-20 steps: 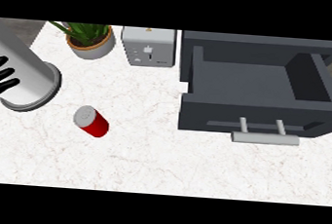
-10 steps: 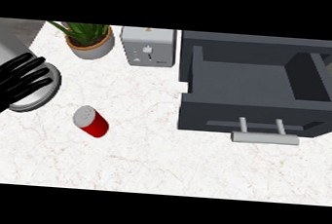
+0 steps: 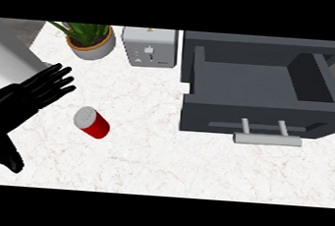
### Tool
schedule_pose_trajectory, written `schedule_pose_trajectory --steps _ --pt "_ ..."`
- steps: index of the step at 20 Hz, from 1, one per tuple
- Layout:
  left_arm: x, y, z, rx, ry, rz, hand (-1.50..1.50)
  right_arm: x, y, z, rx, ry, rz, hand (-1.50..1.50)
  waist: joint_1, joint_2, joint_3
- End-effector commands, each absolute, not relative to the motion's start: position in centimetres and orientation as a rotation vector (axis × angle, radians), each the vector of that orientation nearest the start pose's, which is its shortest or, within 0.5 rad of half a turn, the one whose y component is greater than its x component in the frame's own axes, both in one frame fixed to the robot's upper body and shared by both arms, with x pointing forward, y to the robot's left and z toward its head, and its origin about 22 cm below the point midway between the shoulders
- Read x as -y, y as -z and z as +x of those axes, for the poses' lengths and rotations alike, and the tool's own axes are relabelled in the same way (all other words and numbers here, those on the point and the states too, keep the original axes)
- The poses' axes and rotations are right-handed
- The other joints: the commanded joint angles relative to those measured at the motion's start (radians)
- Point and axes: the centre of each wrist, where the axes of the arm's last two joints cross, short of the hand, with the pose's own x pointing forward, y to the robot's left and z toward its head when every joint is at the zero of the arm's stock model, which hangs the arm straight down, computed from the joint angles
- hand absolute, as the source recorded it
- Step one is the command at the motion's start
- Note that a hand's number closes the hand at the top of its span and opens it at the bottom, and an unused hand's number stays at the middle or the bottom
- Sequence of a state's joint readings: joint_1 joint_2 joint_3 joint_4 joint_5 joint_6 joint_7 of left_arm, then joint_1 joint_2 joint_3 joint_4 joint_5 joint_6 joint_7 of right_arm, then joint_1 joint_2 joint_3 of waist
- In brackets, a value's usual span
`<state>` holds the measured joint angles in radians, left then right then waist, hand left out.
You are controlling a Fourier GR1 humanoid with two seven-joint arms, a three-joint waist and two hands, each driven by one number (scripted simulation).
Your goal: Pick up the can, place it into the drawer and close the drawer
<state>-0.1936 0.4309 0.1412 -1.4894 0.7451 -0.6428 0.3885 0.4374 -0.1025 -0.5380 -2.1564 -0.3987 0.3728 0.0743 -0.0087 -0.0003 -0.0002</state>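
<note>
Reach step: left robot hand (image 3: 27,100) spread open, just left of red can (image 3: 92,122); next, closing round it.

The left hand (image 3: 22,102) runs off the left edge with its forearm, the potted plant (image 3: 90,40) and the open drawer's (image 3: 263,87) cabinet are cropped at the top.

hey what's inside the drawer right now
The drawer is open, and the floor that shows is bare grey with nothing on it. The can lies out on the counter. The strip just behind the front panel is hidden.
</note>
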Motion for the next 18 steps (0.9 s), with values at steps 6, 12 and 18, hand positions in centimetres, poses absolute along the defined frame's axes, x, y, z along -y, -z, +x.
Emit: schedule_pose_trajectory --steps 6,12,18 --pt "-32.8 -2.0 28.8 1.395 0.356 -0.540 -1.50 38.9 -10.3 9.9 1.790 0.091 -0.214 -1.50 0.001 0.002 0.000" --pt "-33.2 0.2 30.4 1.402 0.339 -0.458 -1.50 38.2 -9.9 8.5 1.787 0.097 -0.193 -1.50 -0.003 0.002 0.000" --pt "-35.6 1.9 30.0 1.433 0.309 -0.406 -1.50 37.5 -8.4 7.4 1.782 0.095 -0.193 -1.50 -0.001 0.001 0.000"
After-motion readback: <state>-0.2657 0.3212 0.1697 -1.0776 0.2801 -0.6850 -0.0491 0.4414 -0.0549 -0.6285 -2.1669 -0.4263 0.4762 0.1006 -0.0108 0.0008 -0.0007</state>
